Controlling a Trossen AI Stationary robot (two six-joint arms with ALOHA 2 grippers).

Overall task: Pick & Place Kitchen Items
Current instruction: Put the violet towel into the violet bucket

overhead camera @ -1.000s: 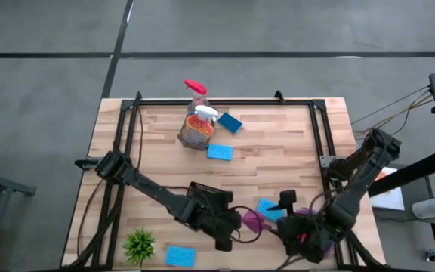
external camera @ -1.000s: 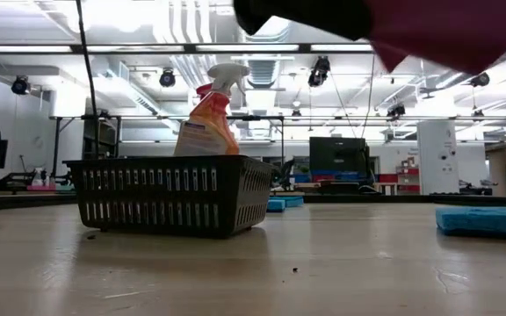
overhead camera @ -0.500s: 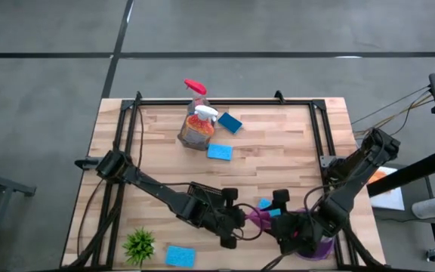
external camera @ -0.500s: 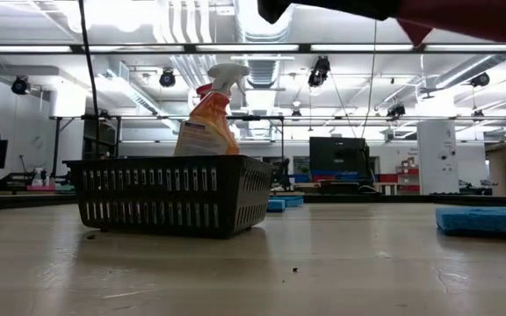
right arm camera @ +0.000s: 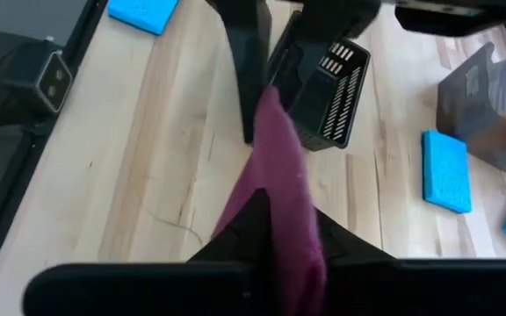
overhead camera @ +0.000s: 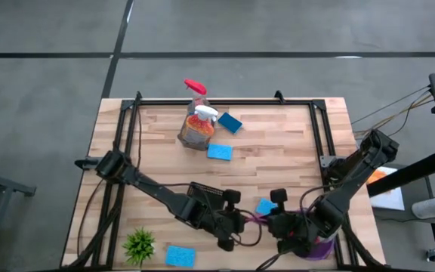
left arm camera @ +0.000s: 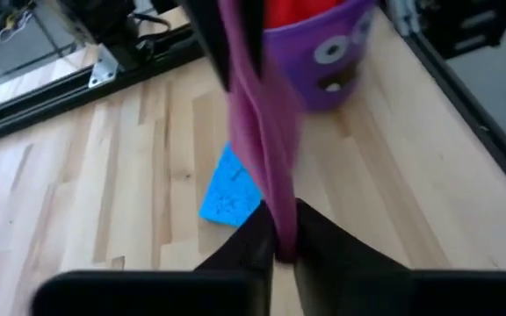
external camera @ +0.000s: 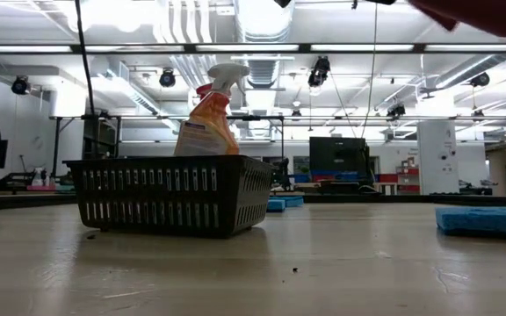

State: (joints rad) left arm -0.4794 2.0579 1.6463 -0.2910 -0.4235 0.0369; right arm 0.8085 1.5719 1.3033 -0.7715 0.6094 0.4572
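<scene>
Magenta cloth point(left arm camera: 260, 132), a soft strip of fabric, hangs stretched between the two pincers above the near right part of the pale wooden surface point(overhead camera: 278, 151). The left pincer point(left arm camera: 281, 250) is clamped on one end of it, and the right pincer point(right arm camera: 275, 224) is pinched tight on the other end, fingers closed around the fabric. In the high view both pincers meet near the surface's front edge, left pincer point(overhead camera: 242, 224) just beside right pincer point(overhead camera: 278, 225), with the cloth point(overhead camera: 255, 219) between them.

A small blue rectangular sponge point(overhead camera: 264, 206) lies flat on the surface just behind them. A purple cup with a cartoon face point(left arm camera: 323, 53) stands near the right edge, something red showing inside it.

Farther back, a dark slotted plastic basket point(external camera: 169, 195) stands empty, well in front of an orange spray bottle with a white trigger point(external camera: 207, 118). A clear spray bottle with a red trigger point(overhead camera: 195, 89) is just behind it. Two more blue sponges point(overhead camera: 220, 152) lie beside the spray bottles.
</scene>
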